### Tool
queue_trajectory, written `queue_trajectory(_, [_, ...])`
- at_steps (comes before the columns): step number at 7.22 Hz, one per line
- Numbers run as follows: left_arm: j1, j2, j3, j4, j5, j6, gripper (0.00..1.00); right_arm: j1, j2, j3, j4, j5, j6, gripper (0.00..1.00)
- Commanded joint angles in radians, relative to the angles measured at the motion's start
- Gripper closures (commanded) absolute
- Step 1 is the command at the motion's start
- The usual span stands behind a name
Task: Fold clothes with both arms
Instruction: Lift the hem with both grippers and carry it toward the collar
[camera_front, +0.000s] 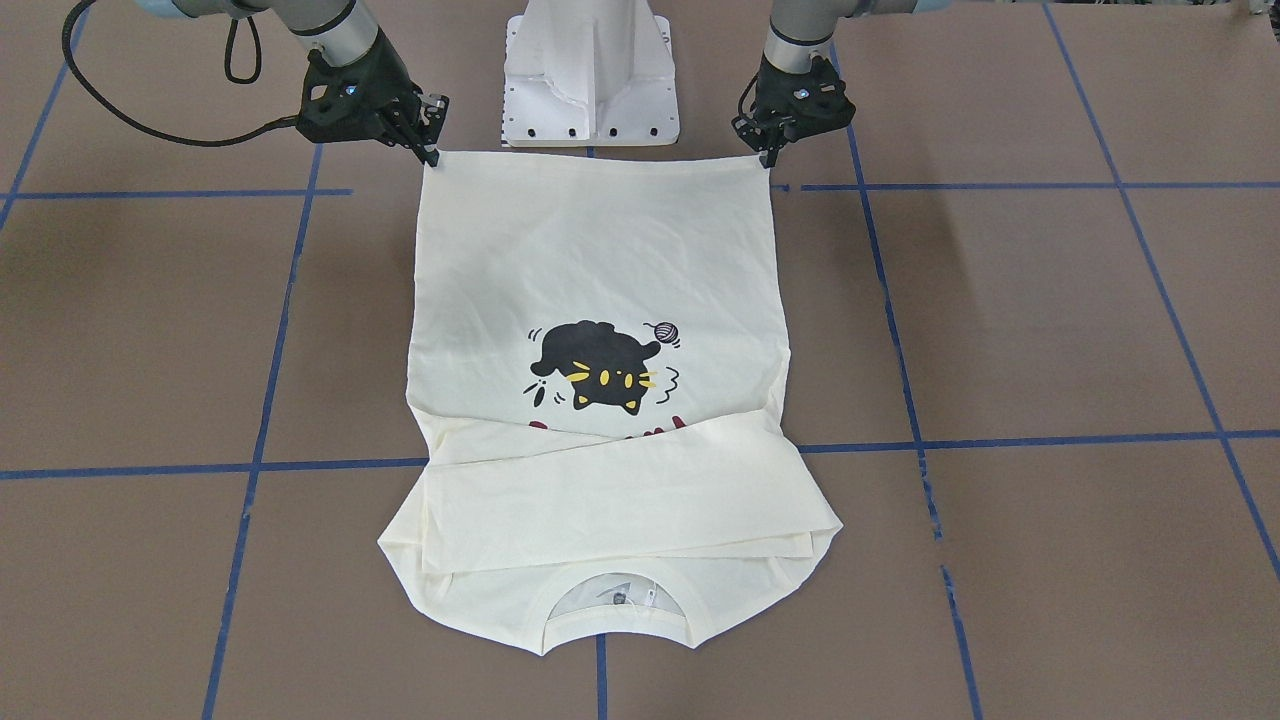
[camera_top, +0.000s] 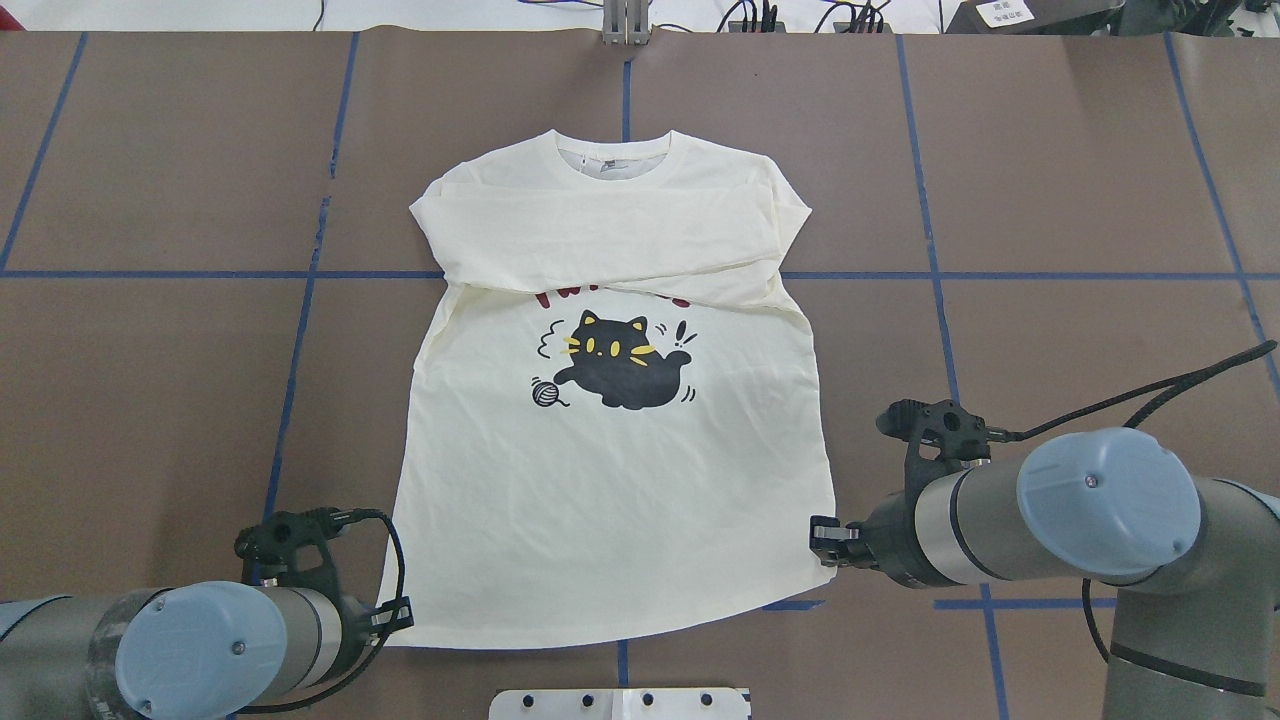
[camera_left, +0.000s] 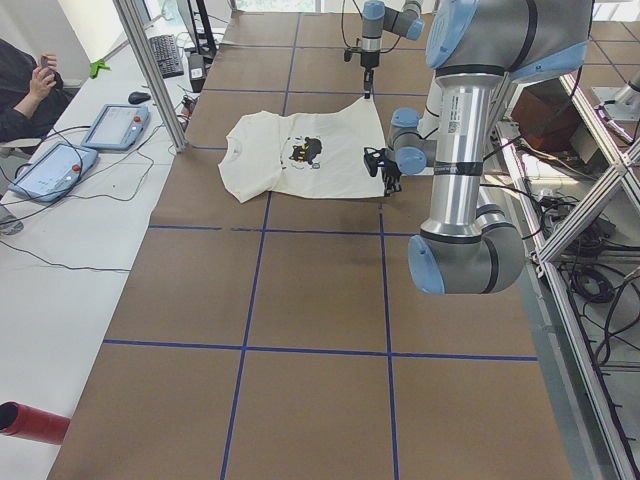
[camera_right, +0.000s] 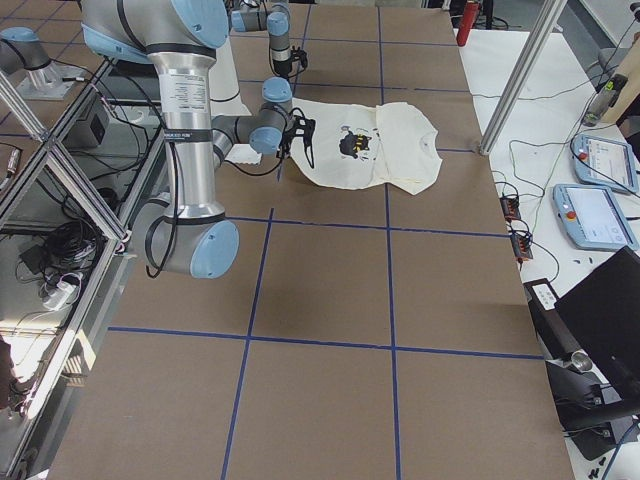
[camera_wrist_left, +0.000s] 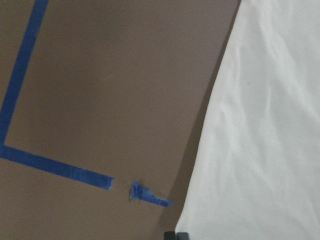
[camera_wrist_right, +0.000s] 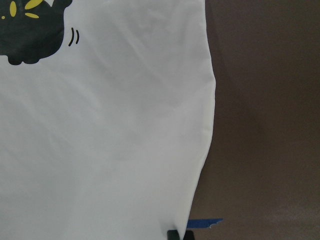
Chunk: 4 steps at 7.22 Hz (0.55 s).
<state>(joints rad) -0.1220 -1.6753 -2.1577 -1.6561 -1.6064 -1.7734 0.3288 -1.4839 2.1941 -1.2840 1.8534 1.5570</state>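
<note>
T-shirt (camera_front: 600, 250) lying print-up on worktop (camera_front: 1050, 320), long axis running straight out from pedestal base (camera_front: 590, 70), hem nearest base. Left pincer (camera_front: 768, 152), right pincer (camera_front: 432, 152) each pinching nearly closed on one hem corner; collar lying farthest out, equally far from both.

Whole table is covered in a flat brown paper sheet (camera_front: 1050, 320) marked into big squares with blue tape lines (camera_front: 1010, 441), a bit ragged in spots, and the light is bright and even, with only soft shadows. Along one side there's a white bench (camera_left: 60, 340) with a pair of blue-grey tablet-style pendants (camera_left: 112, 126), a black keyboard (camera_left: 166, 55), a black mouse (camera_left: 139, 97) and a red cylinder (camera_left: 30, 422). A silver aluminium post (camera_left: 150, 70) stands at its edge and a person in a dark sleeve (camera_left: 20, 95) sits there. Opposite side is an open aluminium frame (camera_left: 556, 305) stuffed with tangled black cables (camera_left: 590, 285).
</note>
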Motion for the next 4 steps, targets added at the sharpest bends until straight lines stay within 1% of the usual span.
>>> queue_trajectory(1, [0.039, 0.002, -0.051, 0.036, 0.002, 0.0, 1.0, 0.01, -0.009, 0.018, -0.001, 0.051, 0.0, 1.0])
queue_trajectory(2, [0.068, 0.002, -0.08, 0.051, 0.0, 0.029, 1.0, 0.007, -0.033, 0.045, -0.001, 0.067, 0.0, 1.0])
queue_trajectory(4, [0.128, 0.003, -0.173, 0.123, 0.0, 0.063, 1.0, -0.014, -0.103, 0.128, -0.003, 0.166, 0.011, 1.0])
